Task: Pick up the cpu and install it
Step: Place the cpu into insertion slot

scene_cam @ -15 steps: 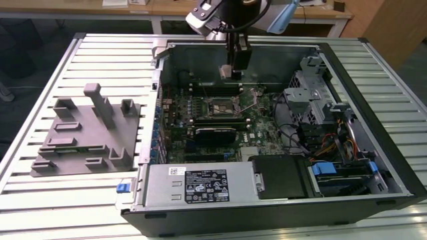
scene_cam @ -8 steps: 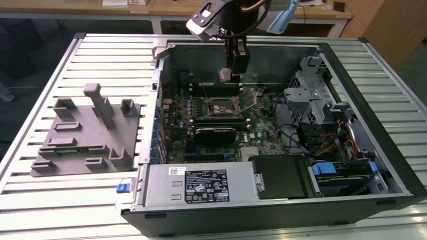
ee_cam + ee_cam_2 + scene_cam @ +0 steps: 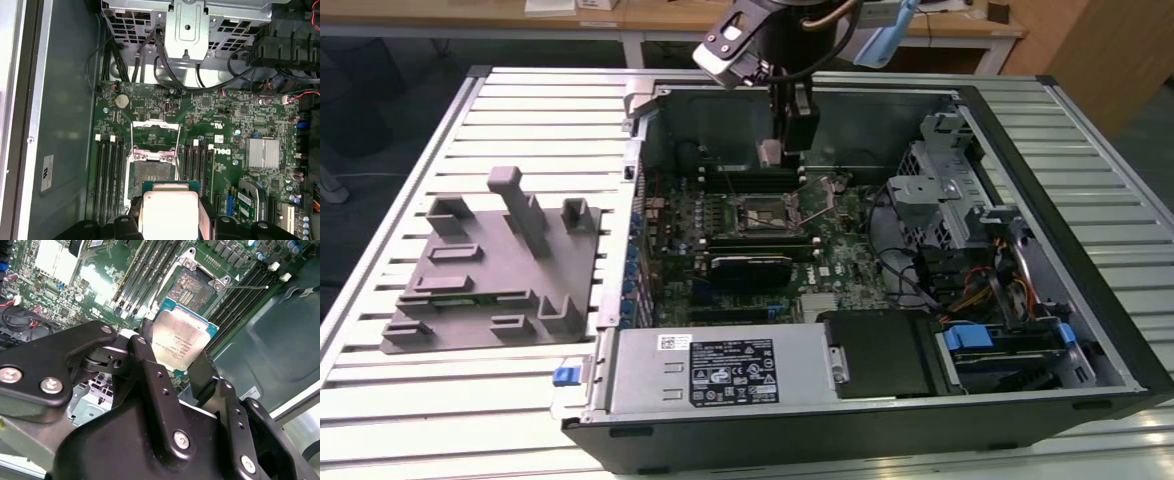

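— Slatted metal table point(image 3: 400, 420), an open computer case point(image 3: 1121, 350) lying on its side on it. Where was the cpu point(image 3: 185, 335) when you looked?

— Up in the air inside the case, over the motherboard point(image 3: 225, 115). The gripper point(image 3: 175, 352) was clamped on it, its fingers point(image 3: 202, 372) pressed on two opposite edges, with the silver lid facing away from the board.

— Seated, then?

— No, it hung clear of the board. In the first wrist view the socket point(image 3: 150, 172) lay just beyond the chip's leading edge, with only its near rim hidden under the chip. I judged the chip sat a little to one side of the socket, not square over it.

— Was it turned the right way?

— Roughly level with the board, as far as I could tell. In the second wrist view its edges ran about parallel with the socket's.

— And the socket itself?

— Open. Its frame was swung back, the contacts were bare, and the thin lever point(image 3: 250, 287) stuck out to the side. Memory slots ran along both flanks.

— Anything else about?

— The grey fixture point(image 3: 494, 270) sat on the table at the exterior view's left of the case, well apart from the arm.
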Available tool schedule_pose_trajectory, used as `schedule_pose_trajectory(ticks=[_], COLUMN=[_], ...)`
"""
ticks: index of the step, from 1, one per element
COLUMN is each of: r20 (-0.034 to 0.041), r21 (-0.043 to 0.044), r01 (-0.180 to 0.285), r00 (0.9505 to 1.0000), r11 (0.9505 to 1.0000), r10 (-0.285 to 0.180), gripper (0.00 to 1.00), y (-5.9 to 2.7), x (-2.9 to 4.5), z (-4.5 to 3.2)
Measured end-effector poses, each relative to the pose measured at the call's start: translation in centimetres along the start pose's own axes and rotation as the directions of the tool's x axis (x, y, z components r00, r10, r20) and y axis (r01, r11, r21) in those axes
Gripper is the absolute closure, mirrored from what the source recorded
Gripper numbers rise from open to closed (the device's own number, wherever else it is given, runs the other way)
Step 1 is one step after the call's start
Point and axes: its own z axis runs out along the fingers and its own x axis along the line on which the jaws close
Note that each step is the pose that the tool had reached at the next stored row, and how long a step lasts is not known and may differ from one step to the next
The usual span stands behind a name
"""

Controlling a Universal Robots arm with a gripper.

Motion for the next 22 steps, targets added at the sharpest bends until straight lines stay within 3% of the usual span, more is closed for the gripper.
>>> schedule_pose_trajectory(ticks=[11, 22], r20=[0.0000, -0.0007], r21=[-0.0001, -0.0001], r01=[0.000, 0.000], r00=[1.0000, 1.0000], r11=[1.0000, 1.0000], r10=[0.000, 0.000], gripper=[0.47, 0.47], y=[-0.02, -0.09], x=[0.01, 0.03], z=[0.40, 1.56])
